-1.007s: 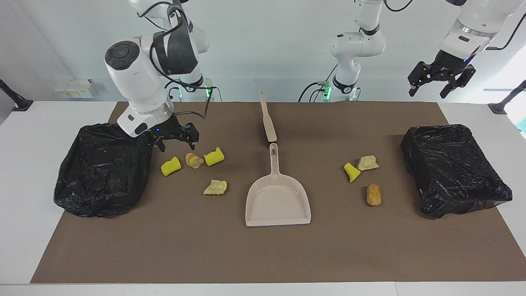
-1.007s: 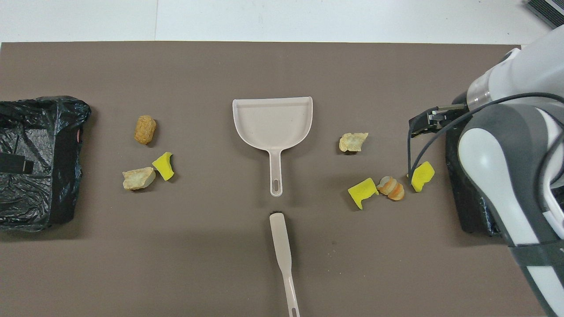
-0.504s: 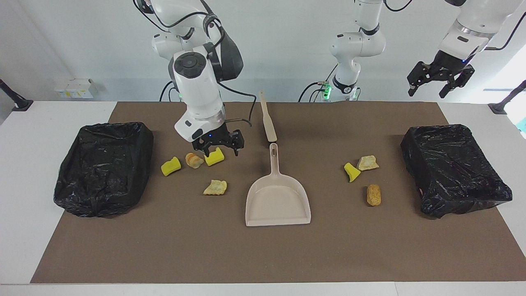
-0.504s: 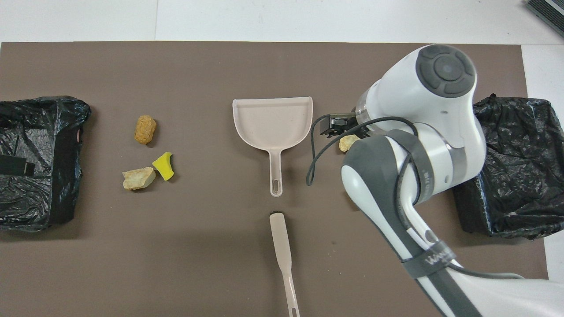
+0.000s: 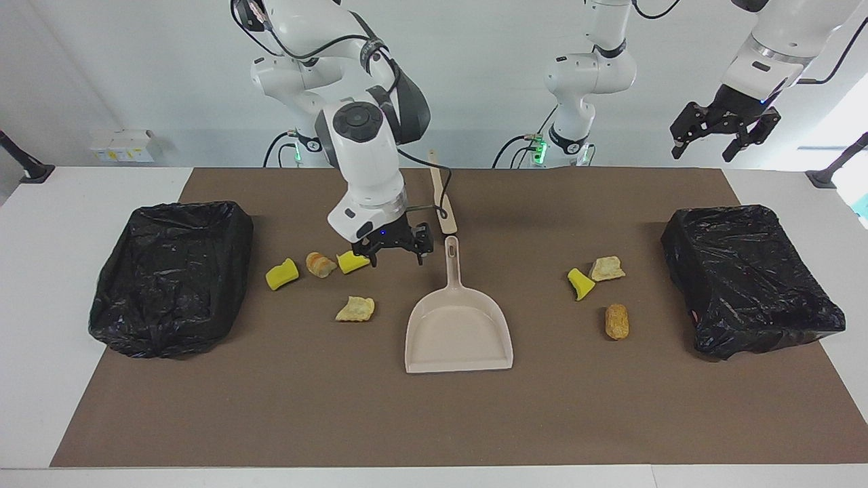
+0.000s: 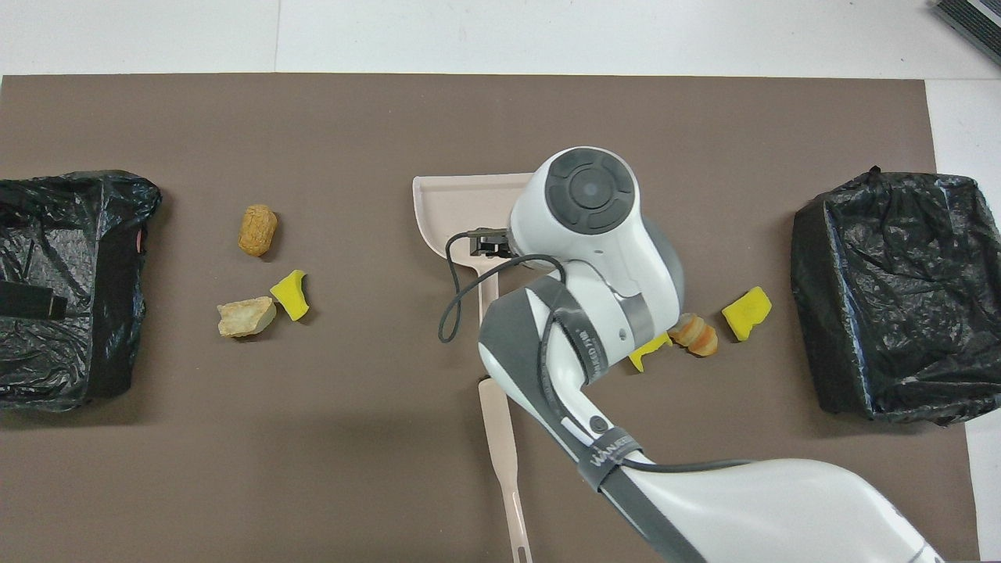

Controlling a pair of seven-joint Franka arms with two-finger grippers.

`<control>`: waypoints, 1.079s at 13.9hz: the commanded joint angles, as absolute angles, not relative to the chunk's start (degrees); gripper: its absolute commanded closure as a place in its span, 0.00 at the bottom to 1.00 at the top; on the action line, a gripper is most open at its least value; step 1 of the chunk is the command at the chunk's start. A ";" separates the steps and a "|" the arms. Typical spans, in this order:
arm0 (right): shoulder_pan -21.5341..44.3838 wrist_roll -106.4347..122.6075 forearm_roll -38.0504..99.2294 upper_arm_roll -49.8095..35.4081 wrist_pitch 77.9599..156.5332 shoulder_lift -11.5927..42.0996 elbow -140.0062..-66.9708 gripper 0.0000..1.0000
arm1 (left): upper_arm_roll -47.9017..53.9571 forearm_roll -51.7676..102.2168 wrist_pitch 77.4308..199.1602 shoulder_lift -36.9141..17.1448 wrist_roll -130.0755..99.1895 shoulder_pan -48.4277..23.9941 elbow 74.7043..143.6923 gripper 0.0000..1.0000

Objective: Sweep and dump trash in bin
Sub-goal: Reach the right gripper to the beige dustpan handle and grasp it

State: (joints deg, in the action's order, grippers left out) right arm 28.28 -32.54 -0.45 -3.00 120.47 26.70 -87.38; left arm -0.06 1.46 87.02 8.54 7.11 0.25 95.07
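Observation:
The trash lies in two groups on the brown mat. Toward the right arm's end are a yellow sponge (image 5: 281, 274), a bread roll (image 5: 320, 263), a second sponge (image 5: 352, 261) and a bread chunk (image 5: 355, 309). Toward the left arm's end are a sponge (image 5: 580, 283) and two bread pieces (image 5: 606, 268) (image 5: 616, 320). My right gripper (image 5: 397, 256) is open and empty, low over the mat between the second sponge and the beige dustpan's (image 5: 458, 325) handle. My left gripper (image 5: 720, 139) is open, raised and waiting over the left arm's end.
Two black-lined bins (image 5: 173, 274) (image 5: 749, 278) stand at the mat's two ends. A beige-handled brush (image 5: 442, 196) lies in line with the dustpan's handle, nearer to the robots. In the overhead view my right arm covers part of the dustpan (image 6: 438, 203).
My right gripper has swung from the bin at its own end, over the sponges and the roll, to beside the dustpan's handle. The trash and the left arm have stayed put.

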 commanded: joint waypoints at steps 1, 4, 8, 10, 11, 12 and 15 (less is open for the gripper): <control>30.32 -36.55 -3.25 -2.72 121.90 30.76 -83.76 0.00 | -0.53 2.11 88.33 10.37 7.29 -0.35 97.47 0.00; 31.72 -37.97 -3.52 -2.81 123.48 31.20 -84.55 0.00 | -0.53 2.11 88.24 10.72 7.47 -0.35 97.91 0.00; 32.08 -38.67 -3.16 -3.08 123.49 27.87 -92.09 0.00 | -0.44 2.11 88.59 11.95 7.21 -1.66 100.81 0.00; 32.25 -38.41 -2.99 -3.08 123.05 26.81 -93.86 0.00 | -0.44 2.11 88.68 12.13 7.21 -1.67 101.34 0.00; 32.52 -38.32 -2.99 -3.08 122.61 26.63 -93.87 0.06 | -0.44 2.11 88.68 12.22 7.21 -1.67 101.34 0.00; 32.87 -38.23 -2.99 -3.08 122.00 26.37 -93.87 0.11 | -0.44 2.11 88.68 12.22 7.21 -1.67 101.34 0.00; 33.05 -37.79 -3.16 -3.08 118.66 25.93 -93.78 0.23 | -0.44 2.11 88.77 12.22 7.29 -1.67 101.69 0.00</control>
State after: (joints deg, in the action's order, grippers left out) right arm 32.96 -36.76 -2.52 -3.06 120.05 27.99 -91.73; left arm 0.08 1.50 87.09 10.52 7.16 -1.10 99.32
